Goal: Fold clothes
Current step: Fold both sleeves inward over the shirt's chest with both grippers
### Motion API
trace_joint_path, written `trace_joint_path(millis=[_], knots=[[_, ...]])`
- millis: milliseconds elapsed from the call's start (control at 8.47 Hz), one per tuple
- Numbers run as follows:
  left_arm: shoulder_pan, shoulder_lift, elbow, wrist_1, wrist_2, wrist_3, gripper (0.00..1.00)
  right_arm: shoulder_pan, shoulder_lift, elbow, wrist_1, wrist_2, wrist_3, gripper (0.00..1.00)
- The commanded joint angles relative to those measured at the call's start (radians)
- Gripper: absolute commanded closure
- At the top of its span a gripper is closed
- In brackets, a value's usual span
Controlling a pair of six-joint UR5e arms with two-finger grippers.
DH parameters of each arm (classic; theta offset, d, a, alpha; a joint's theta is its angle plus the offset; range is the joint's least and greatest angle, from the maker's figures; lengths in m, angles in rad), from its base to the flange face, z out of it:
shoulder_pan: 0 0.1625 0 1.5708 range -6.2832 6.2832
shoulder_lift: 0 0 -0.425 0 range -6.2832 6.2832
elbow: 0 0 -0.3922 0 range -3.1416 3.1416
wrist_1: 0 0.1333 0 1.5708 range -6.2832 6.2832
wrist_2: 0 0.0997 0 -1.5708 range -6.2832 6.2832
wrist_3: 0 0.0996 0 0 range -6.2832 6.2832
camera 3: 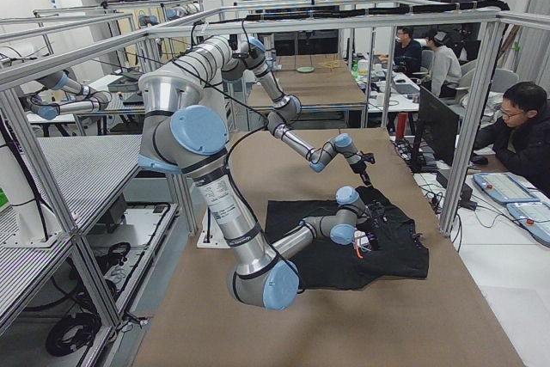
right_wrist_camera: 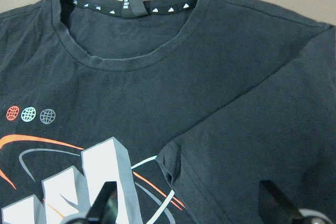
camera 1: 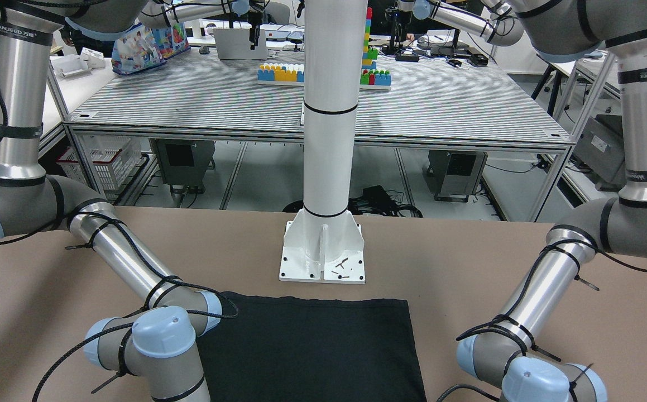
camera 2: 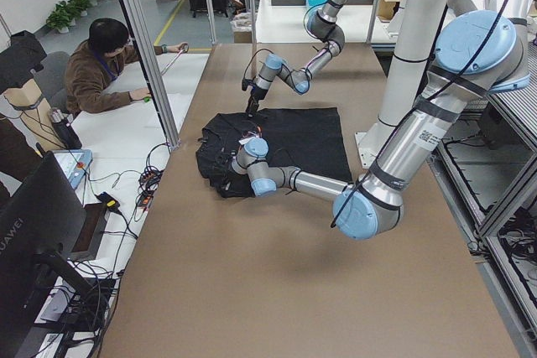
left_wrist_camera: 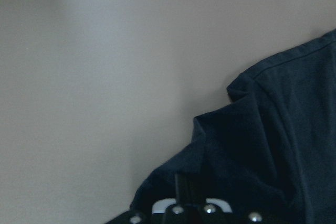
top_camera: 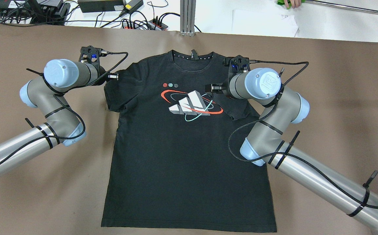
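On the brown table (top_camera: pixel 322 98) the black T-shirt (top_camera: pixel 182 147) lies flat, print up, ready for folding. Its infolded sleeve (right_wrist_camera: pixel 252 145) sits under the right gripper (right_wrist_camera: pixel 189 203), jaws apart. At the opposite sleeve (top_camera: pixel 114 94), the left gripper (top_camera: pixel 112 77) is closed.

Robotics lab, we record: rows of aluminium-frame cells (camera 3: pixel 344 21); further arms (camera 3: pixel 51 96) at 9 o'clock; seated people (camera 3: pixel 518 139) at monitors (camera 3: pixel 440 113) at 3 o'clock; power strips (top_camera: pixel 143 24) at 12 o'clock beyond our brown worktop (top_camera: pixel 339 98).
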Motion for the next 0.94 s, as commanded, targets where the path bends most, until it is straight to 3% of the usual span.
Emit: trace_joint_path(millis=[0,236,590,826], knots=[[0.001,-0.038,-0.057,0.099,0.003,-0.046,1.0,0.056,-0.059,0.048,0.0,0.085,-0.007,0.06],[0.068,-0.116,-0.065,0.203,0.086,-0.163,1.0,0.101,-0.151,0.131,0.0,0.161,-0.042,0.06],[0.192,-0.232,-0.039,0.335,0.237,-0.327,1.0,0.153,-0.201,0.143,0.006,0.227,-0.099,0.06],[0.223,-0.295,0.06,0.329,0.282,-0.372,1.0,0.153,-0.204,0.143,0.008,0.227,-0.107,0.06]])
